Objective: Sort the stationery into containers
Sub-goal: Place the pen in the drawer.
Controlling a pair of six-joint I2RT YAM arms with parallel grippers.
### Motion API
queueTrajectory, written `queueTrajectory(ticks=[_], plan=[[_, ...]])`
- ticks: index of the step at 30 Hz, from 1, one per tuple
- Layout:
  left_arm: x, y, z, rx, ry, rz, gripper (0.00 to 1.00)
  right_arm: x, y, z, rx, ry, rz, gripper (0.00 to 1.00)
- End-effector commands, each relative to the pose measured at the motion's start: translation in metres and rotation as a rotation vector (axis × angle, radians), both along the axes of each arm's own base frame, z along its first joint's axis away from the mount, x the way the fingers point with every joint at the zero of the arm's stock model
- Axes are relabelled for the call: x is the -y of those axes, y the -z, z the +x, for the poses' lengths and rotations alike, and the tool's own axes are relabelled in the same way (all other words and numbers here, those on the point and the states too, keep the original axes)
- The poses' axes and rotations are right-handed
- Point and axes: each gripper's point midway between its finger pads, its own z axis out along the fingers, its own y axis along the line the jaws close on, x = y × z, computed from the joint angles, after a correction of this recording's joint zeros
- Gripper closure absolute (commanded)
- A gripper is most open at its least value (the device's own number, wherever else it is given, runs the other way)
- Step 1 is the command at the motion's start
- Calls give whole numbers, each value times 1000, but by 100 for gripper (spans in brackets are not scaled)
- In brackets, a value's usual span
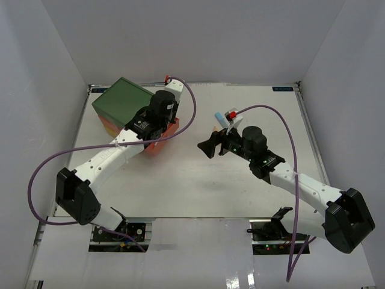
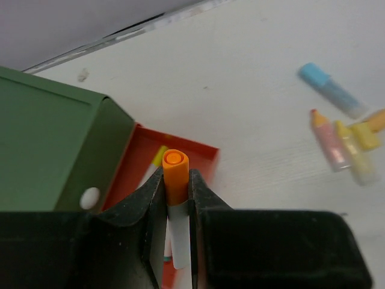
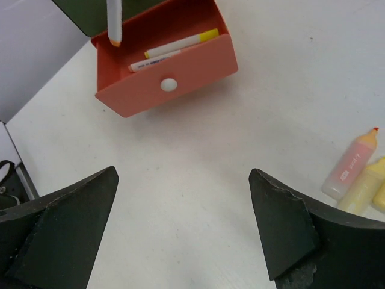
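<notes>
My left gripper (image 2: 175,176) is shut on a white pen with an orange cap (image 2: 178,226). It holds the pen upright over the pulled-out orange-red drawer (image 2: 194,154) of the green-topped chest (image 1: 122,99). In the right wrist view the pen (image 3: 113,21) hangs cap down above the drawer's (image 3: 198,67) back left corner. A yellow-capped pen (image 3: 180,42) and another white pen (image 3: 154,60) lie inside. My right gripper (image 3: 183,174) stands wide open over bare table, with nothing between its fingers. Loose blue (image 2: 332,90), pink (image 2: 328,141) and yellow (image 2: 356,152) markers lie to the right.
The chest stands at the table's back left, near the white side wall. The loose markers (image 1: 221,118) lie mid-table, just behind my right wrist. The drawer's white knob (image 3: 169,85) faces my right gripper. White walls enclose the table on three sides.
</notes>
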Motion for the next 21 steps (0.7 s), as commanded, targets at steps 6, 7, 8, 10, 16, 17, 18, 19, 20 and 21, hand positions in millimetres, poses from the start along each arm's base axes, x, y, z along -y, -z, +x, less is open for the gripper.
queueTrajectory(ticks=[6,7,8,10,16,17,18,19,20,21], plan=[[-66,57,32,-138,-89,356,72,20,31,-5,-3,45,-105,4],[-71,60,36,-147,-102,359,69,21,32,-5,-4,48,-109,4],[-72,63,38,-152,-110,364,65,23,34,-6,-7,54,-117,4],[-75,64,42,-155,-129,367,52,28,37,-6,1,68,-131,3],[-58,32,37,-118,-89,236,22,43,37,-5,33,120,-164,4],[-50,29,31,-134,-60,181,20,47,38,-3,37,136,-172,5],[-40,15,23,-116,-36,115,20,50,37,-3,46,145,-173,5],[-32,8,17,-110,-6,76,19,51,37,-4,53,144,-175,5],[-24,1,12,-104,19,32,20,51,36,-4,58,143,-177,5],[-9,-4,3,-111,81,-24,19,53,35,-4,66,153,-179,5]])
